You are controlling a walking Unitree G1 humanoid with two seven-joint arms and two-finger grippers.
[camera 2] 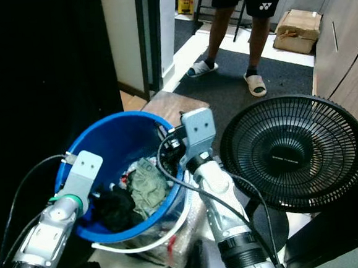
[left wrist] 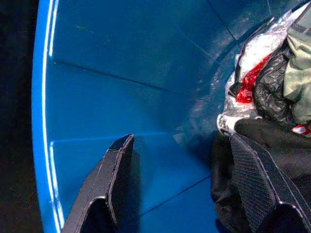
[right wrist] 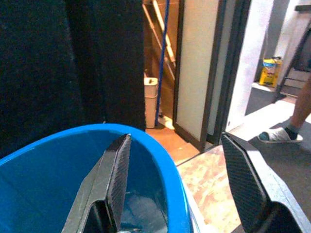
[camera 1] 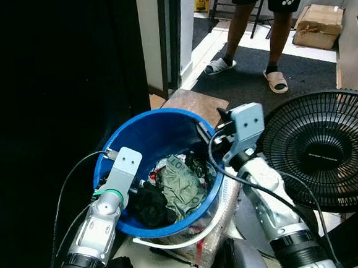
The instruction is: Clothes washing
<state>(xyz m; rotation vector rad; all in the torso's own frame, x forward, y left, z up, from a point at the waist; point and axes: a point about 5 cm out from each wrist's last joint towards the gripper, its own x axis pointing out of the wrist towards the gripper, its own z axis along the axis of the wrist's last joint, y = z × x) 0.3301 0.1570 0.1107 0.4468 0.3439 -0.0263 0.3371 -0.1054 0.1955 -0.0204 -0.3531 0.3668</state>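
Reaching into the laundry bucket

Left end effector (left wrist: 194, 189) gapes empty inside the blue bucket (camera 1: 143, 137) beside dark clothes (camera 1: 150, 204); right end effector (right wrist: 180, 184) straddles the far-right rim, open. Next, I'd guess: grasp a garment.
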